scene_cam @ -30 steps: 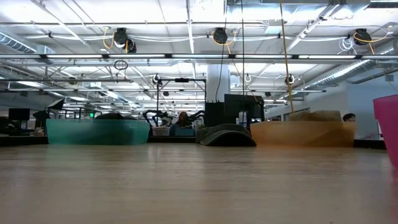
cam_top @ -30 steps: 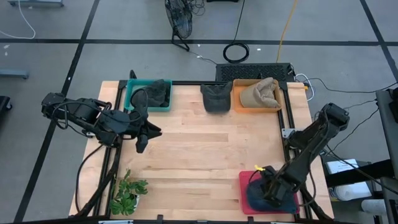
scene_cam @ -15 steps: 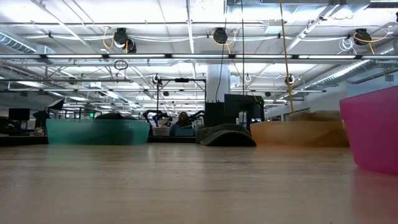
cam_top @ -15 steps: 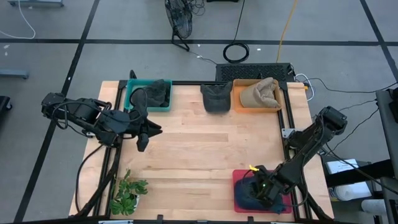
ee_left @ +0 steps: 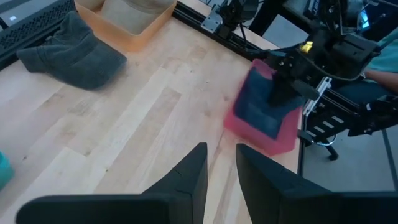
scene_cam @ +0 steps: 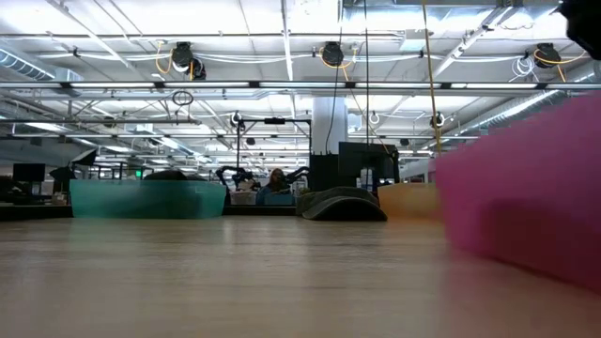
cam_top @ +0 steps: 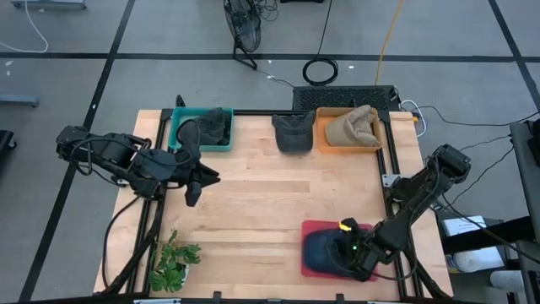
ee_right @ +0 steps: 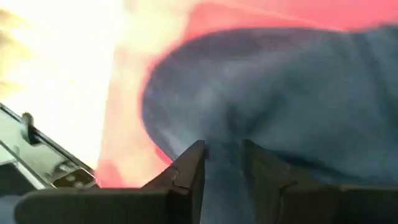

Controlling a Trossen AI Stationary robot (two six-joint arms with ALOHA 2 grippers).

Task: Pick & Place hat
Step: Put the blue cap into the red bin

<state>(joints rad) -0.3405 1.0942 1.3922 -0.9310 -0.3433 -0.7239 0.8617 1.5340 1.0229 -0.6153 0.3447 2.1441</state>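
Gripping a fold of the navy hat [cam_top: 331,250] that lies in the red bin [cam_top: 314,267], the right gripper [cam_top: 353,253] works at the lower right of the high view, its arm reaching in from the table's right edge. In the right wrist view the two dark fingers [ee_right: 189,169] pinch dark blue cloth between them, so the tool is clenched on the hat's fabric, not merely resting above it; the bin's red wall shows around the cloth. Such a low, steep reach probably serves to catch the soft crown where it bunches, since a floppy hat offers no firm edge. The bin looks blurred in the left wrist view and fills the right side of the low view, which suggests the pull on the hat is dragging the light bin along. The left gripper [cam_top: 192,187] hangs over the left part of the table, near the teal bin [cam_top: 179,125] holding a dark hat at upper left; its fingers [ee_left: 188,180] stand slightly apart with nothing between them. A grey hat [cam_top: 293,133] lies on the wood at top centre beside the orange bin [cam_top: 322,140] with a tan hat [cam_top: 354,124], and a small plant [cam_top: 175,260] sits at lower left.
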